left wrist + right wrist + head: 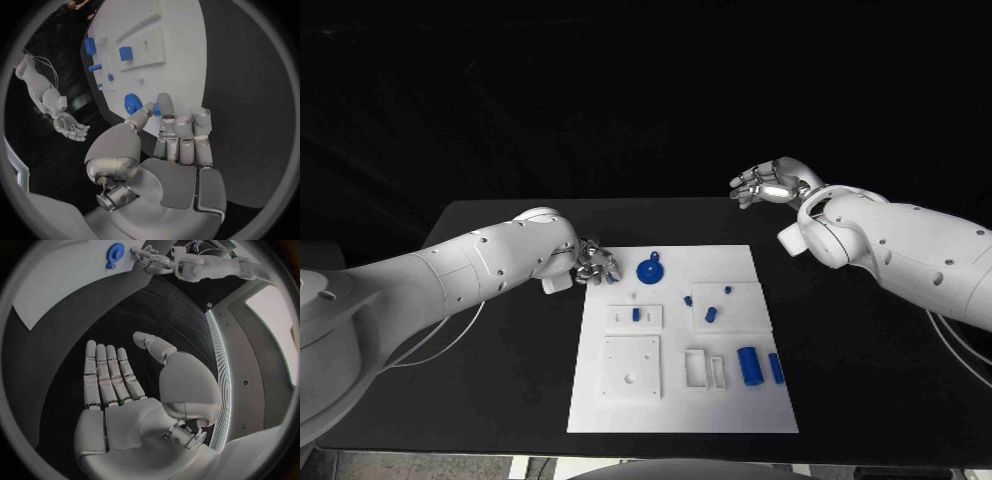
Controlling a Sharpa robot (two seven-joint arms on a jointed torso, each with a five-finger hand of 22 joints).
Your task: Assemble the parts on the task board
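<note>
The white task board (733,405) lies in the middle of the table. A blue gear (651,270) rests near its far edge, and several small blue parts (710,314) sit further in. Two blue cylinders (749,362) lie near the board's right side. My left hand (596,263) is at the board's far left corner, beside the gear (132,103). In the left wrist view, the left hand (178,137) pinches a small blue piece (156,108) between thumb and a finger. My right hand (769,182) hangs raised over the table's far right, fingers apart and holding nothing; its palm (119,405) is bare.
White blocks with slots and holes (632,365) are fixed on the board's near left. Bare black table (877,350) stretches right of the board and also lies to its left (502,370).
</note>
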